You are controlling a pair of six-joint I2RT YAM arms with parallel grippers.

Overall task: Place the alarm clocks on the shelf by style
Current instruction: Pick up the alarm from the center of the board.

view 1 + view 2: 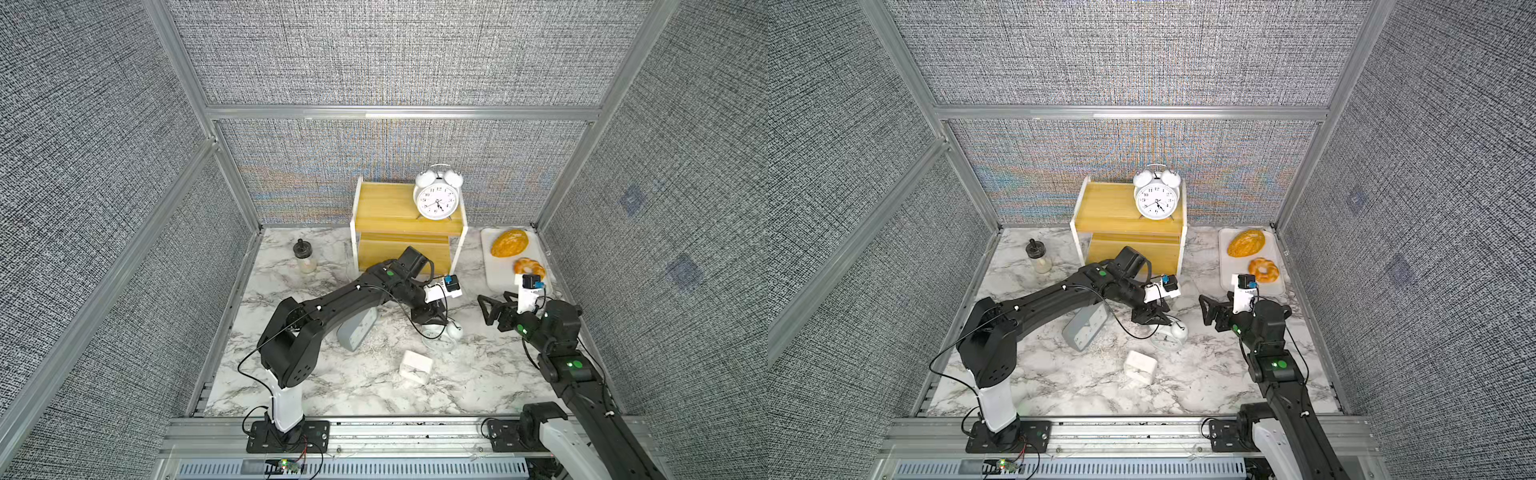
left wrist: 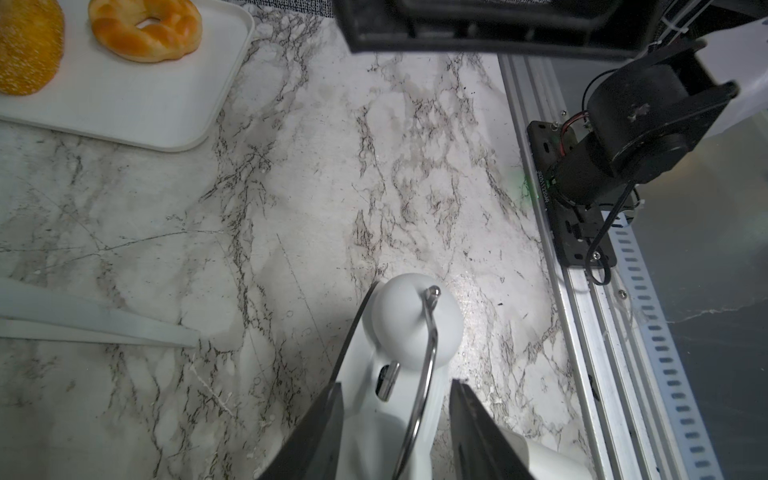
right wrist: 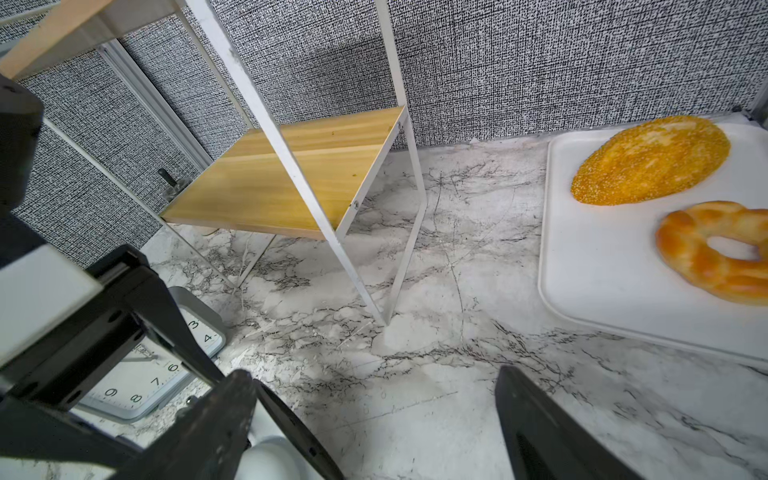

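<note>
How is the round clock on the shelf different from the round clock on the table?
The shelf clock stands upright on top of the shelf; the table clock lies tipped on the table. The shelf clock is free; the table clock sits between the jaws of the left gripper. Both are white, round, twin-belled.

One alarm clock (image 1: pixel 437 202) stands atop the shelf (image 1: pixel 384 208), the tray (image 1: pixel 498 274) to its right, the bottle (image 1: pixel 305 259) left

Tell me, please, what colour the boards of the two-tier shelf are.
Yellow, with a light wood grain; the shelf shows best in the right wrist view.
</note>
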